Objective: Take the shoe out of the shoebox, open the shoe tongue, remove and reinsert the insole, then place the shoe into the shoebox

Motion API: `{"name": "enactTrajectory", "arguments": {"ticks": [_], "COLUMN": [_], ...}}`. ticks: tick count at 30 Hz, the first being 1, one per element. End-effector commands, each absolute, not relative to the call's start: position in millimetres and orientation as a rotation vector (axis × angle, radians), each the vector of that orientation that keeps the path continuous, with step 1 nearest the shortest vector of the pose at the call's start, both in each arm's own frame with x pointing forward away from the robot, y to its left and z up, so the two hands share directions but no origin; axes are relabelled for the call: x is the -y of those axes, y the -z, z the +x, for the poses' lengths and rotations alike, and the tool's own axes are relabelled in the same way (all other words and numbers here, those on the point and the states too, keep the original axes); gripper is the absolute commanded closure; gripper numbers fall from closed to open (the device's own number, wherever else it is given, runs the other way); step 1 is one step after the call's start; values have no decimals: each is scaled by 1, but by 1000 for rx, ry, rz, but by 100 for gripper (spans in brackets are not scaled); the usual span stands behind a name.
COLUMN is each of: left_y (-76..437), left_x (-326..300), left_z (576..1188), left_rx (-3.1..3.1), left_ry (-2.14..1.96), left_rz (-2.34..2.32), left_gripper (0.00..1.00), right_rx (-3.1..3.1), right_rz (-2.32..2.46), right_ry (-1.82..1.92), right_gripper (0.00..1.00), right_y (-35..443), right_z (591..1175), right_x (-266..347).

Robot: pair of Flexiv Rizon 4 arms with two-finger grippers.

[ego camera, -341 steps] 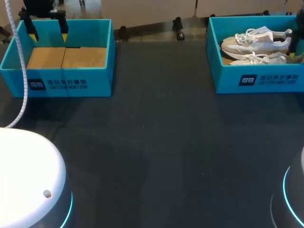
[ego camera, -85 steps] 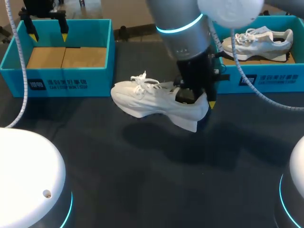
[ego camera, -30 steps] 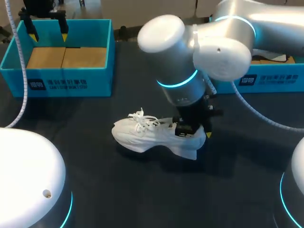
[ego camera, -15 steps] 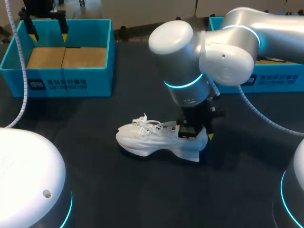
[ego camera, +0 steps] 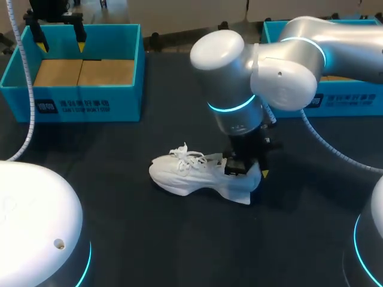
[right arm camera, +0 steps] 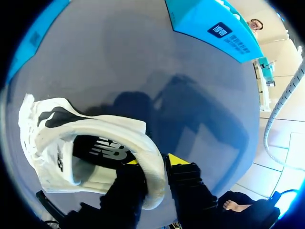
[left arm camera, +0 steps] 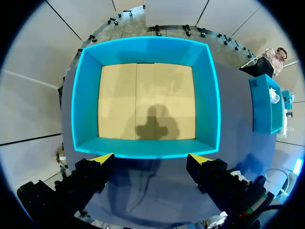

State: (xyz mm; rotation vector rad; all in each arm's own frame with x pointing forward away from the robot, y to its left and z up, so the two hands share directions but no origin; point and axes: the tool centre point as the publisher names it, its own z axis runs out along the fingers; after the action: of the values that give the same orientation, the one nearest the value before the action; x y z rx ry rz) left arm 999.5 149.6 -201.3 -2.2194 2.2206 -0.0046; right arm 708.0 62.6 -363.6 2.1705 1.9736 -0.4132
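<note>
A dark table (ego camera: 179, 239) carries everything, and near its middle lies the white shoe (ego camera: 191, 176), toe toward my left side, laces bunched over the front. Its sole looks to rest on the table top. The right gripper (ego camera: 245, 170) comes down at a slant on the shoe's heel. In the right wrist view the right gripper (right arm camera: 153, 161) has the heel rim of the shoe (right arm camera: 95, 138) pinched between its fingers, one inside the opening and one outside, both pressed to the rim. A dark insole shows inside the opening.

Beyond the shoe and off to its toe side, well apart, stands the left shoebox (ego camera: 90, 104), teal, with a bare cardboard floor (ego camera: 84, 72). The left gripper (ego camera: 60, 43) hangs at this box's far wall. In the left wrist view the left gripper (left arm camera: 151, 160) has its fingers spread wide with nothing between them, and the left shoebox (left arm camera: 143, 148) lies just ahead of them.

Beyond the shoe on its heel side, also well apart, is the right shoebox (ego camera: 347, 101), largely hidden by the right arm.
</note>
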Motion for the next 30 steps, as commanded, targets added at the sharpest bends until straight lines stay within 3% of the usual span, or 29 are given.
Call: {"name": "enactTrajectory", "arguments": {"ticks": [1, 7, 16, 27, 30], "left_y": [201, 201, 201, 201, 201], "left_x": [-150, -150, -150, -150, -150], "left_z": [1000, 1000, 1000, 1000, 1000], "left_rx": [-2220, -2220, -2220, -2220, -2220], "left_ry": [2, 2, 2, 2, 2], "left_rz": [-2220, -2220, -2220, -2220, -2220], "left_gripper": [0, 0, 0, 0, 0], "right_rx": [-1974, -1968, -2125, -2264, -2366], "right_rz": [2173, 2151, 1990, 1804, 1639], "right_ry": [402, 379, 213, -45, -135], "right_gripper": [74, 63, 59, 57, 52], "right_y": [360, 343, 306, 297, 290], "right_z": [707, 709, 710, 708, 703], "right_x": [-59, -58, -69, -70, -74]}}
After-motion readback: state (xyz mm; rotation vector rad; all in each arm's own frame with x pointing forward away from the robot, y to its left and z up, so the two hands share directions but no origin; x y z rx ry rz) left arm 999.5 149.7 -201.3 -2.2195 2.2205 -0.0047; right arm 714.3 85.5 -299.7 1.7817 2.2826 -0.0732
